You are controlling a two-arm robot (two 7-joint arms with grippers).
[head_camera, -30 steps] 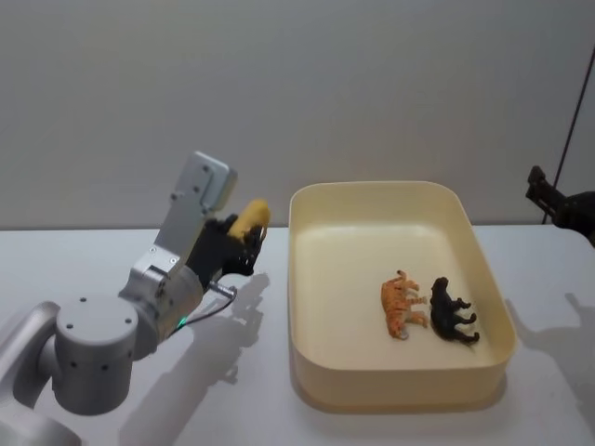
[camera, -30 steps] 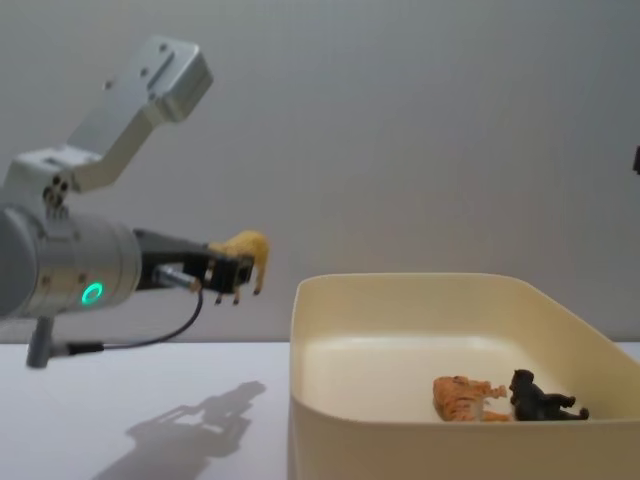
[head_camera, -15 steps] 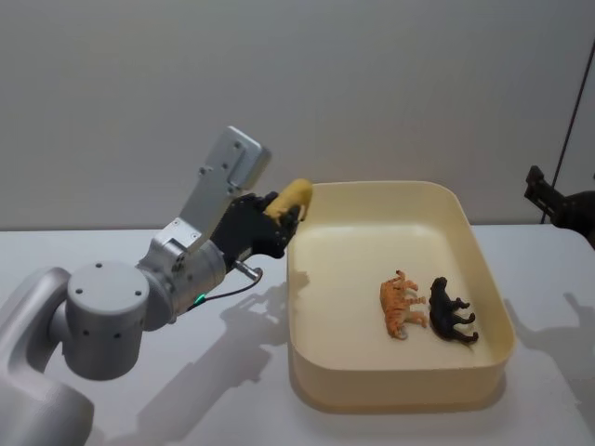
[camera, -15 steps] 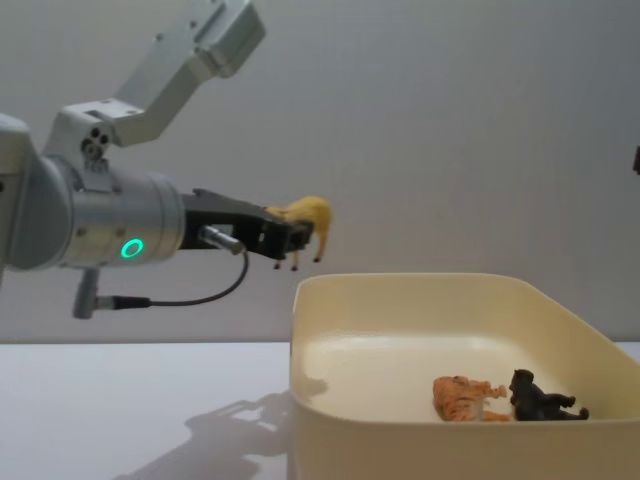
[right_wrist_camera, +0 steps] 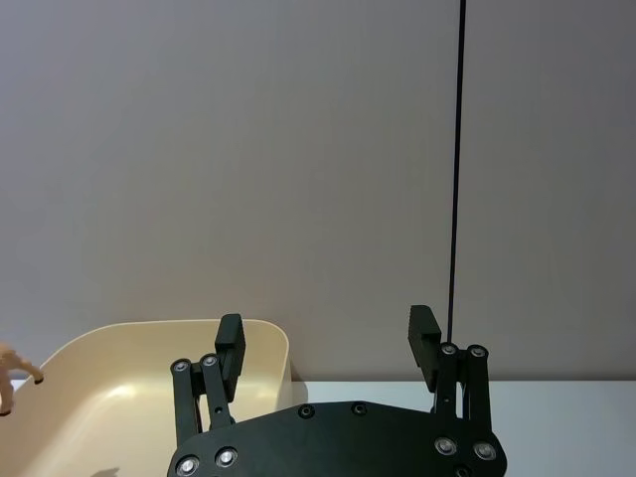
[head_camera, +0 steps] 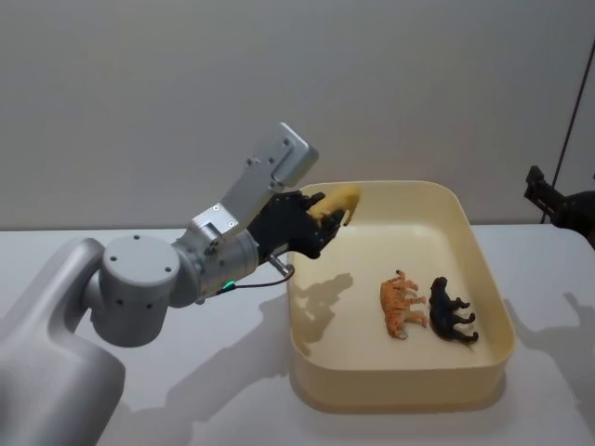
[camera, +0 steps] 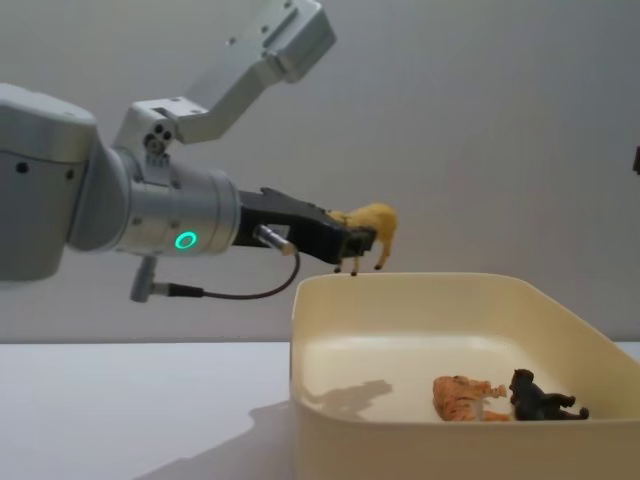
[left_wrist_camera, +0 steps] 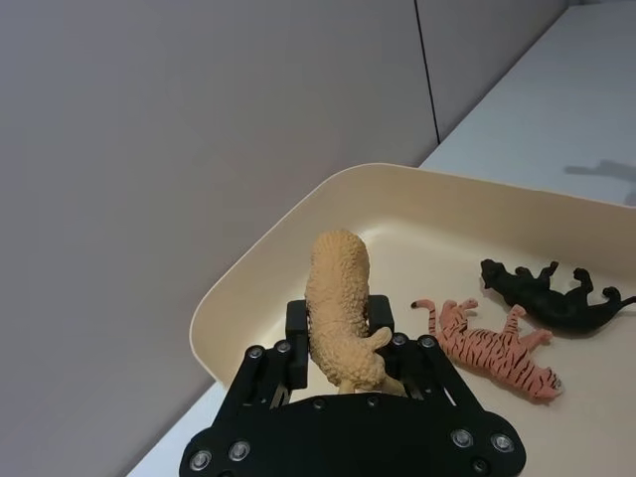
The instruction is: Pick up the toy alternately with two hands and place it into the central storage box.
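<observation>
Jaws: left gripper (camera: 358, 243) clamped on yellow toy (camera: 372, 225); right gripper (right_wrist_camera: 328, 348) spread, holding nothing.
Arm: left reaches level, above box (camera: 300, 330) rim.
Toy: between fingertips, legs down.

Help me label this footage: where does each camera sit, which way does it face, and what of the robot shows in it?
Head view: high, looking down at the storage box; left gripper holding the yellow toy, right gripper at the right edge.
Chest view: low, looking across the table; left arm reaches in over the box rim.
Left wrist view: behind its own fingers, facing into the box.
Right wrist view: behind its open fingers, facing the wall.
Head, chest and left wrist views share the tiger and black animal.
</observation>
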